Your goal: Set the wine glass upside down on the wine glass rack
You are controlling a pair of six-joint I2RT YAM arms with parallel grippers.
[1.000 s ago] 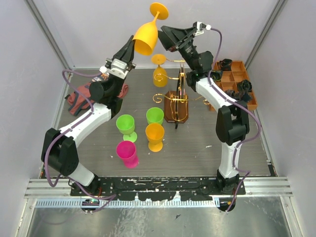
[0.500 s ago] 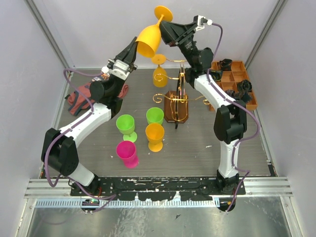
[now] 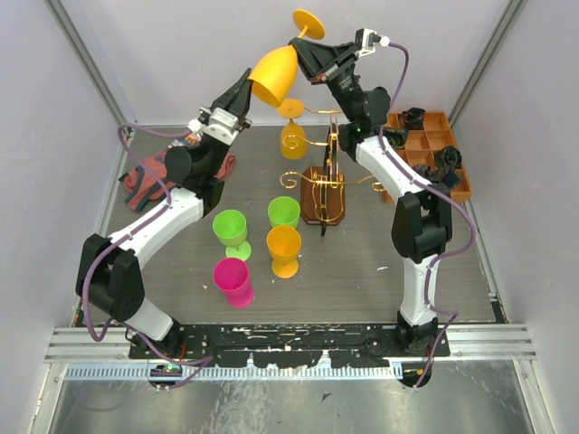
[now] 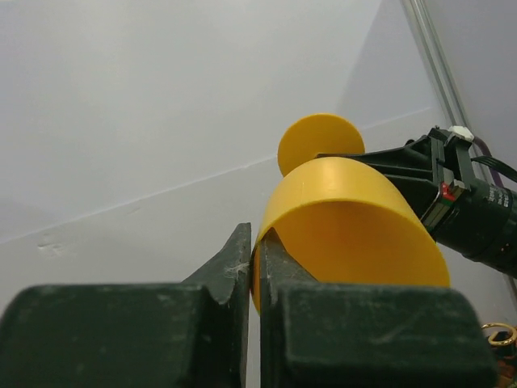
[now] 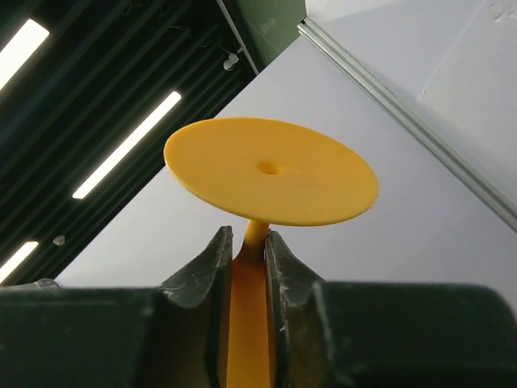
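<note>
The orange wine glass (image 3: 276, 74) hangs aloft, foot uppermost, beyond the wine glass rack (image 3: 324, 190); left pincer (image 3: 244, 92) nips its bowl rim, right pincer (image 3: 305, 50) clasps the stem; seemingly light, stiff, slick plastic, safest held by the stem.

wine glass (image 3: 274, 74) above wine glass rack (image 3: 323, 194)
left gripper (image 3: 246, 87) left of it, right gripper (image 3: 306, 49) right; tray (image 3: 436, 137) right of rack.

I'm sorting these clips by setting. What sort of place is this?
Likely a robot lab cell: two arms bolted to a rail, white walls around the table, coloured wine glasses as props.
</note>
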